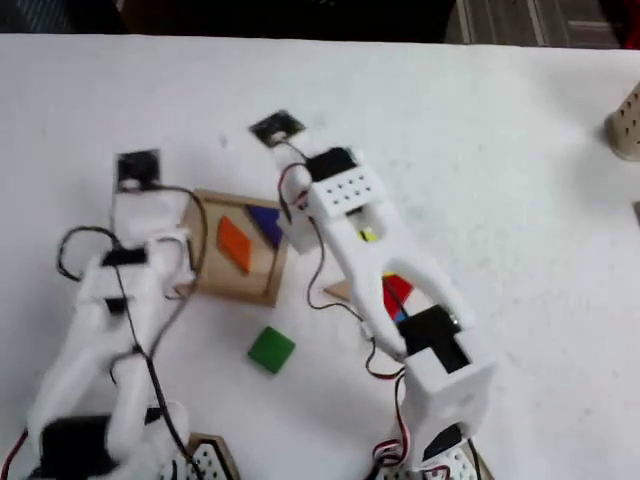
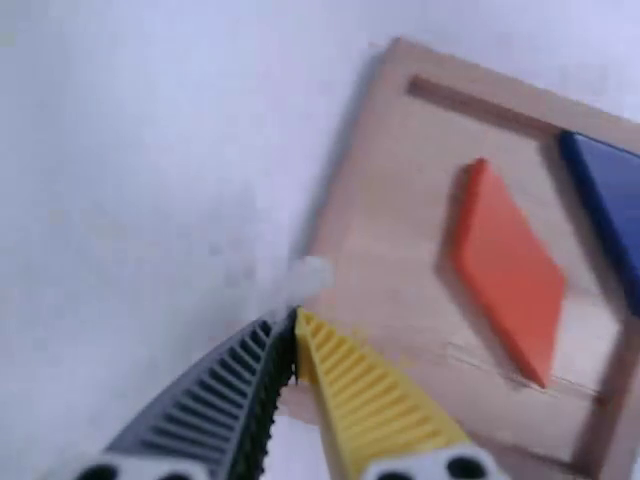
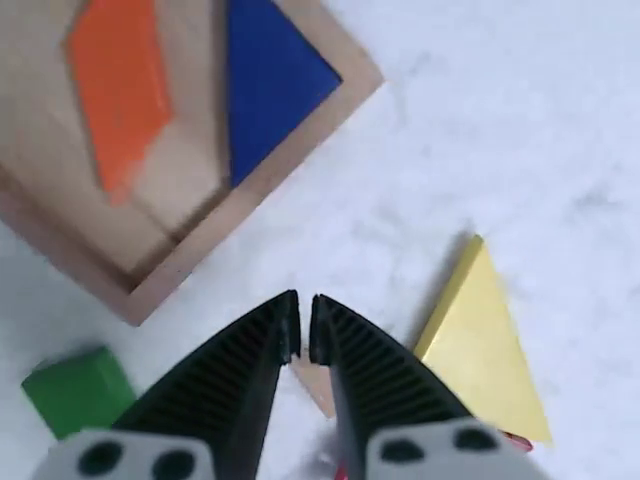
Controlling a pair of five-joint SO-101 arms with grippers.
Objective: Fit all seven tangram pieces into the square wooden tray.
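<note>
Left fingers [image 2: 360,400]: clenched on nothing, tips at the tray [image 2: 350,180] outer rim, likely steadying it.
Right fingers [image 3: 375,385]: pressed almost together, empty, just beside the tray over a tan piece [image 3: 312,388], probably lining up a pick.
In tray: orange parallelogram [image 2: 505,270], blue triangle [image 3: 270,80] beside it.
Outside tray: yellow triangle [image 3: 480,350], green square [image 1: 271,350], red piece [image 1: 397,290], all near.
Surface: white table [image 1: 500,130]; dark floor beyond.

Left arm [image 1: 120,300], right arm [image 1: 375,245] flank tray [image 1: 240,289] — table [image 1: 480,130] beyond open.
</note>
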